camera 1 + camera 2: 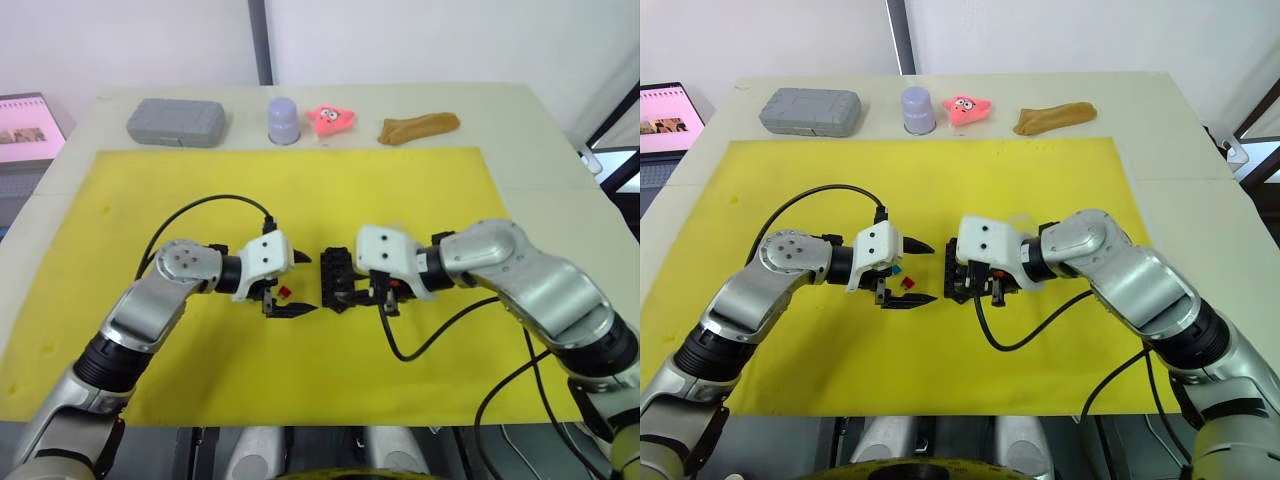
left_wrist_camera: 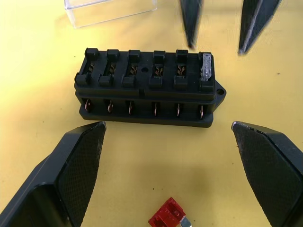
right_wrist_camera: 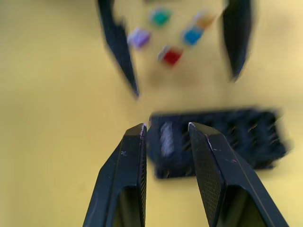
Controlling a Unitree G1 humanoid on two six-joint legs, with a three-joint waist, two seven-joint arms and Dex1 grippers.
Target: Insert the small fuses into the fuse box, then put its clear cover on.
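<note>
The black fuse box (image 2: 149,87) lies on the yellow mat between my two grippers. One grey fuse (image 2: 207,66) sits in its end slot; the other slots show bare contacts. My left gripper (image 2: 168,130) is wide open, facing the box's long side, with a red fuse (image 2: 168,220) on the mat between its fingers. My right gripper (image 3: 166,125) is narrowly open over the box's end with the grey fuse, gripping nothing. Several loose small fuses, among them purple (image 3: 139,37), teal (image 3: 160,17) and blue (image 3: 191,35), lie beyond the box by the left gripper. The clear cover (image 2: 111,9) lies to the right of the box.
Along the table's far edge stand a grey case (image 1: 176,121), a lavender cup (image 1: 284,119), a pink toy (image 1: 330,119) and a brown floppy object (image 1: 418,127). A screen (image 1: 28,130) sits at the far left. Black cables loop over the mat (image 1: 400,190) from both wrists.
</note>
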